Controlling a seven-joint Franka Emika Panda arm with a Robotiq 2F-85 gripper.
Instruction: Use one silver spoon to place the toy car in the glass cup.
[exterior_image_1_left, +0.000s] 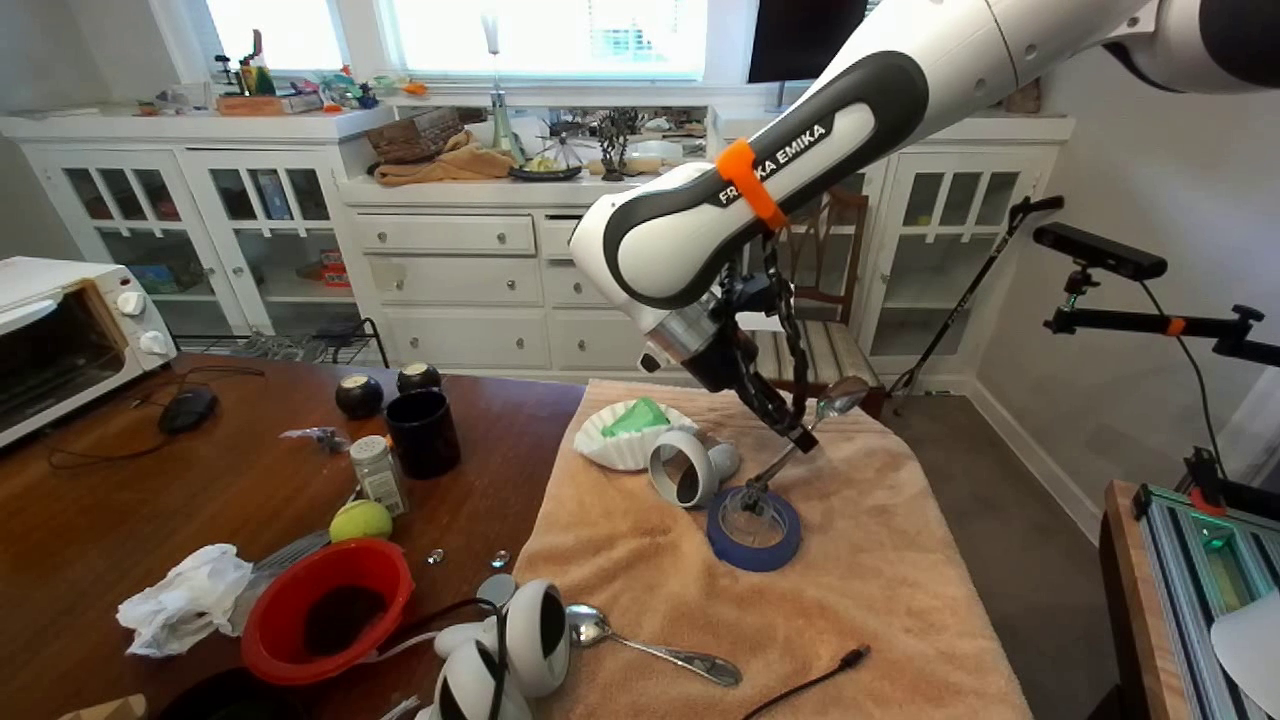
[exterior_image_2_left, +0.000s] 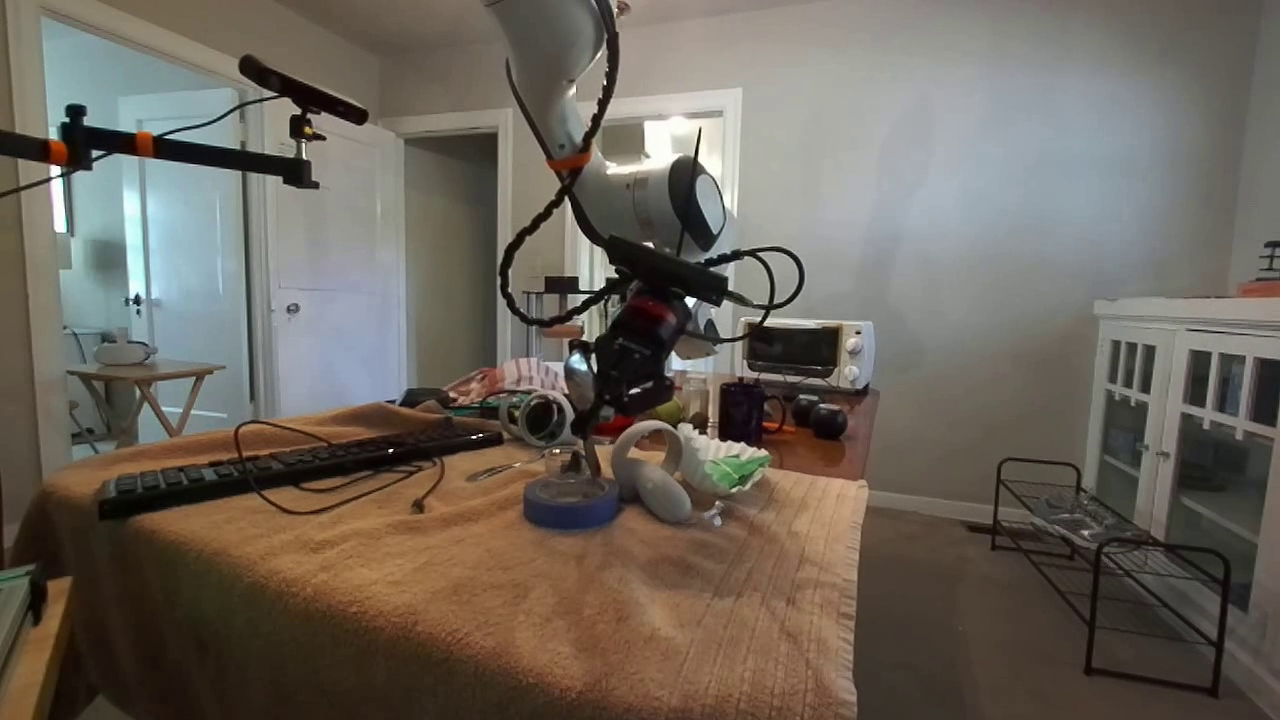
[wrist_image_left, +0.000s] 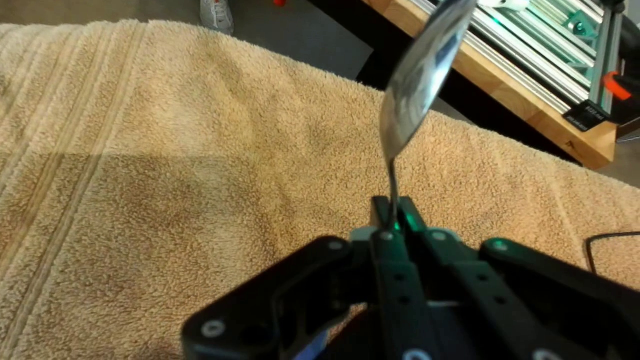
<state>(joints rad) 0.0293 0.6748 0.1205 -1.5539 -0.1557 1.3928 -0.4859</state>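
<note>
Silver spoon (exterior_image_1_left: 843, 396) in gripper (exterior_image_1_left: 803, 438), handle down at glass cup (exterior_image_1_left: 745, 522)

Black cable (exterior_image_1_left: 808, 684), one, on tan towel (exterior_image_1_left: 870, 540); in the foreground of an exterior view.
Second spoon (exterior_image_1_left: 655, 649), one, lying flat, bowl beside a white controller (exterior_image_1_left: 522, 635).
Blue tape ring (exterior_image_1_left: 757, 558), one, flat; glass cup within its opening.
Dark item (exterior_image_1_left: 753, 493) at the cup's mouth, too small to confirm as the toy car.
Gripper jaws clamped on the silver spoon's shaft, bowl up.
Grey ring-shaped controller (exterior_image_1_left: 704, 462), behind the tape.
Fluted white dish (exterior_image_1_left: 620, 458), green item (exterior_image_1_left: 637, 416) inside.
White cabinets (exterior_image_1_left: 450, 283), farthest back.
</note>
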